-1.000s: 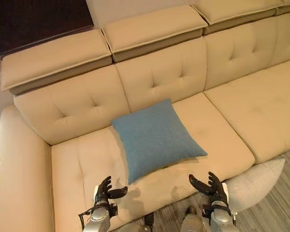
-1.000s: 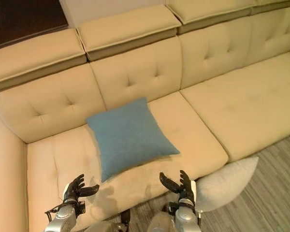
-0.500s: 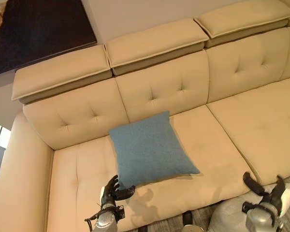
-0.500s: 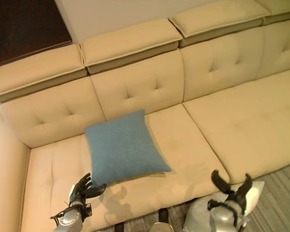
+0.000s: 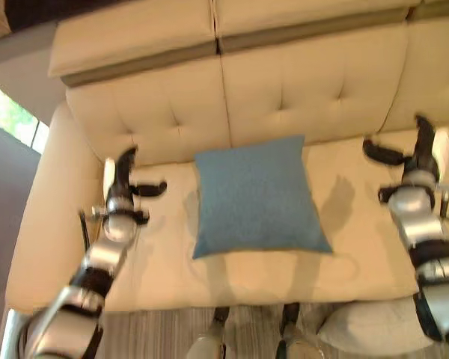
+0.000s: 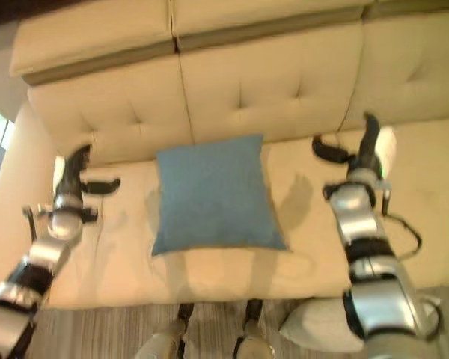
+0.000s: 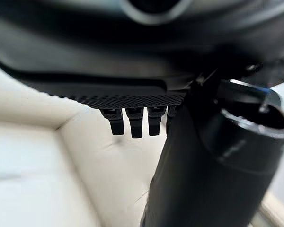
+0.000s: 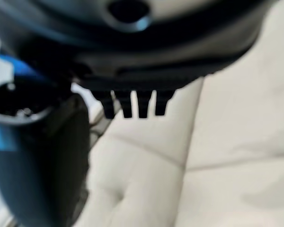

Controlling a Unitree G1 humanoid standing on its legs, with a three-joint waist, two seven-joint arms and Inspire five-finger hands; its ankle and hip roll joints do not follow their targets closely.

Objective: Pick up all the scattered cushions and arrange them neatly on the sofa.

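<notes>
Sofa [image 5: 172,262]: big and cream, with wood floor near it.
Blue cushion [image 5: 256,196]: lay flat on the seat, top edge far, against the backrest.
Left hand [image 5: 124,179], right hand [image 5: 411,158]: fingers open, holding nothing, either side of it, probably ready to straighten it.
Grey cushion [image 5: 370,329]: on the floor, near right.

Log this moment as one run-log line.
blue cushion: flat on sofa seat | white cushion: on floor | left hand: open, raised | right hand: open, raised, both empty

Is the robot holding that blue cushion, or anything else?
Nothing is held. The left hand and right hand hang open on either side of the blue cushion, apart from it.
</notes>
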